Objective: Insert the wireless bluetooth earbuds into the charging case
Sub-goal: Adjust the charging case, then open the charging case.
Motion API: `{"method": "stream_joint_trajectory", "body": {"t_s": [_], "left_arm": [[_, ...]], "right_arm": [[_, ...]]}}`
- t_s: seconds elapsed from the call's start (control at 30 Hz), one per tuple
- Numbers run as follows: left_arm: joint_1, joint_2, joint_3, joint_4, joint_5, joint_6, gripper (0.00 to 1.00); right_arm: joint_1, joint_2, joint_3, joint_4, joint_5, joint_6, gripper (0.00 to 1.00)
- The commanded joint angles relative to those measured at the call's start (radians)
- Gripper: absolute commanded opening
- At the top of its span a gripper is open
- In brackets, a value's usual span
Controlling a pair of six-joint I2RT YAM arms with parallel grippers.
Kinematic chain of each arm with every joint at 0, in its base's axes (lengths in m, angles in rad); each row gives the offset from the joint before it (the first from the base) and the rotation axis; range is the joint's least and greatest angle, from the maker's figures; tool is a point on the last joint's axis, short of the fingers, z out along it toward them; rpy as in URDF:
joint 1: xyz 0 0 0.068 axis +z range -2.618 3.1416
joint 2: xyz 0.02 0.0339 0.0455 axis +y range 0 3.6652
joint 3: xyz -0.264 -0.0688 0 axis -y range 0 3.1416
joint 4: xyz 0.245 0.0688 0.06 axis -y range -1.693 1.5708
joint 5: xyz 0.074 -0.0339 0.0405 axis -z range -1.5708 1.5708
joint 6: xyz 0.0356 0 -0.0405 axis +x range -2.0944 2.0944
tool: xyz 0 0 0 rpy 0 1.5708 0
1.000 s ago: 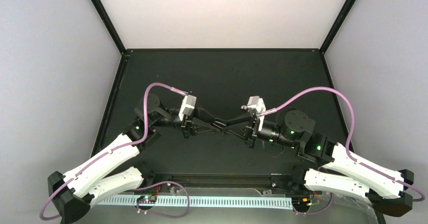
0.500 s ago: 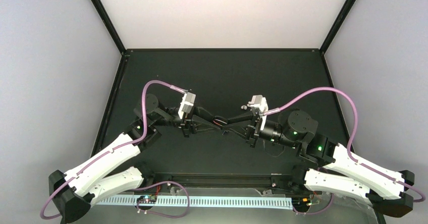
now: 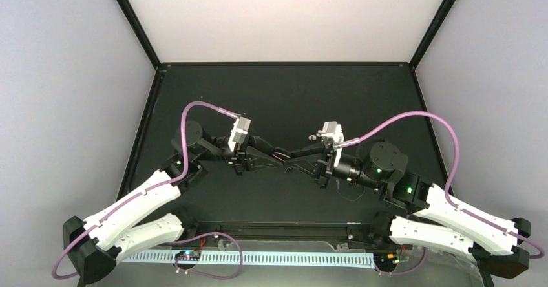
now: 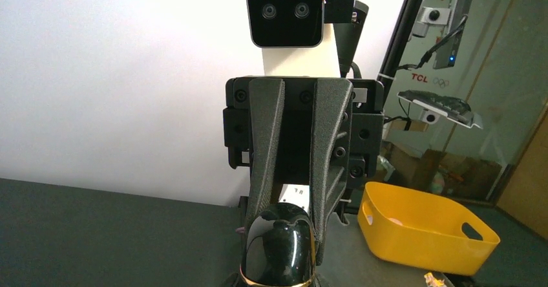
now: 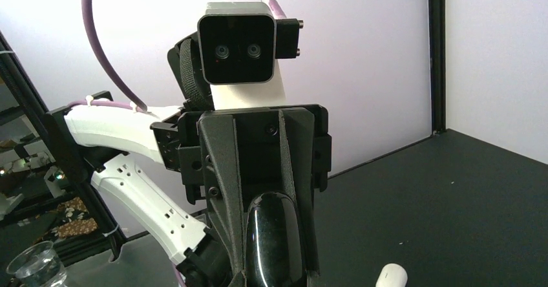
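A matte black tabletop (image 3: 284,99) is filling the floor of the cell. Black frame posts (image 3: 132,19) are rising from its far corners, a white back panel (image 3: 284,15) is glowing brightly behind it, and pale grey side walls are closing it in. Purple cables (image 3: 400,116) are arching over both arms.

Above the middle of the tabletop the left gripper (image 3: 276,155) and the right gripper (image 3: 297,153) are meeting tip to tip. Both are reaching in from their own sides, and the glossy black charging case (image 4: 279,249) is sitting between them, clear of the surface. In the right wrist view the left gripper's fingers are nearly closed, pressing on either side of the case. In the left wrist view the right gripper's fingers are narrowing onto it as well, and a gold rim is showing at its lower edge.

A small white rounded piece (image 5: 391,278) is lying on the tabletop; whether it is an earbud is impossible to tell.

Beyond the tabletop a yellow bin (image 4: 423,232) is standing near a glass partition, and a drinking glass (image 5: 37,264) is sitting by the dark shelving.
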State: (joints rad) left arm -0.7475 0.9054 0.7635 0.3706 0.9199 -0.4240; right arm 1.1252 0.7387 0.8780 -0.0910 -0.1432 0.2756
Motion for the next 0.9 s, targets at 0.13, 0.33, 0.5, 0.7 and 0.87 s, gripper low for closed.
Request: {"method": "stream_joint_trajectory", "body": {"t_s": [0.13, 0.33, 0.5, 0.7, 0.87], "left_arm": [[-0.01, 0.003, 0.005, 0.05, 0.013, -0.013, 0.13], [-0.01, -0.007, 0.003, 0.027, 0.011, 0.016, 0.03], [-0.01, -0.025, 0.004, -0.011, -0.001, 0.071, 0.02], [-0.011, -0.056, 0.007, -0.066, -0.024, 0.166, 0.02], [-0.011, -0.08, 0.007, -0.103, -0.036, 0.214, 0.02]], "right_arm": [[-0.005, -0.005, -0.011, 0.037, 0.001, 0.014, 0.11], [-0.004, -0.021, 0.003, -0.013, 0.032, 0.012, 0.33], [-0.004, -0.028, 0.052, -0.092, 0.091, -0.017, 0.63], [-0.004, 0.014, 0.116, -0.168, 0.123, -0.035, 0.75], [-0.005, 0.04, 0.122, -0.167, 0.14, -0.021, 0.76]]}}
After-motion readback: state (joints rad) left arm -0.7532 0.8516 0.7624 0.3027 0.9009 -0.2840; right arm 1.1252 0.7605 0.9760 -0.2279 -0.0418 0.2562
